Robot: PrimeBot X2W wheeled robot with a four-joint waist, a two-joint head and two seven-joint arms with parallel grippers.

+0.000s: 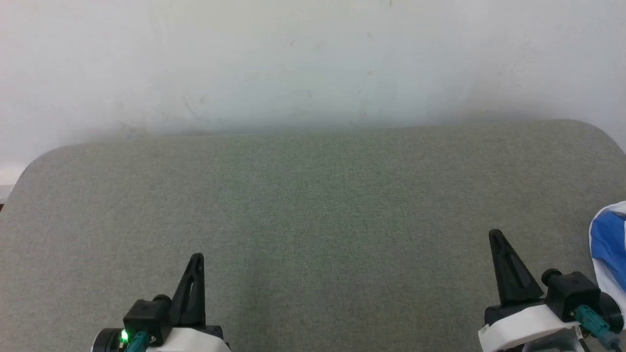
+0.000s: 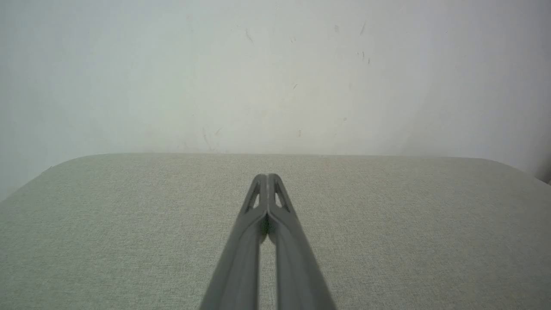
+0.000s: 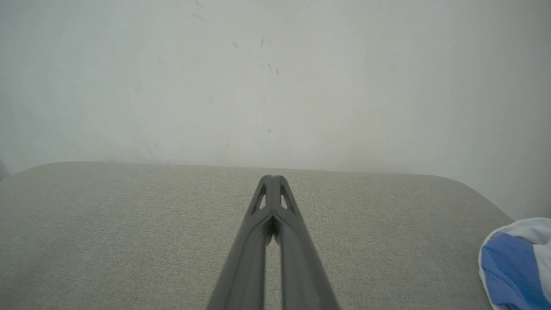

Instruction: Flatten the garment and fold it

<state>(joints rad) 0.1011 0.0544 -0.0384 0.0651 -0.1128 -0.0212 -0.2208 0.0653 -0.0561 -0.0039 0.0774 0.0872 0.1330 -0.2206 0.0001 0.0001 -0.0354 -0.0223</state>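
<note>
The garment (image 1: 609, 254) is a bunched white and royal-blue cloth lying at the far right edge of the grey-green table (image 1: 313, 205); only a small part of it is inside the head view. The right wrist view has the garment (image 3: 514, 267) at its lower right corner. My right gripper (image 1: 495, 234) is shut and empty, just left of the garment and apart from it, its fingertips (image 3: 272, 178) pressed together. My left gripper (image 1: 197, 257) is shut and empty over bare table at the lower left, its tips (image 2: 267, 177) touching each other.
A pale wall (image 1: 313, 58) rises right behind the table's far edge. The table has rounded corners at the far left (image 1: 44, 156) and far right (image 1: 596, 128). Bare fabric surface stretches between the two grippers.
</note>
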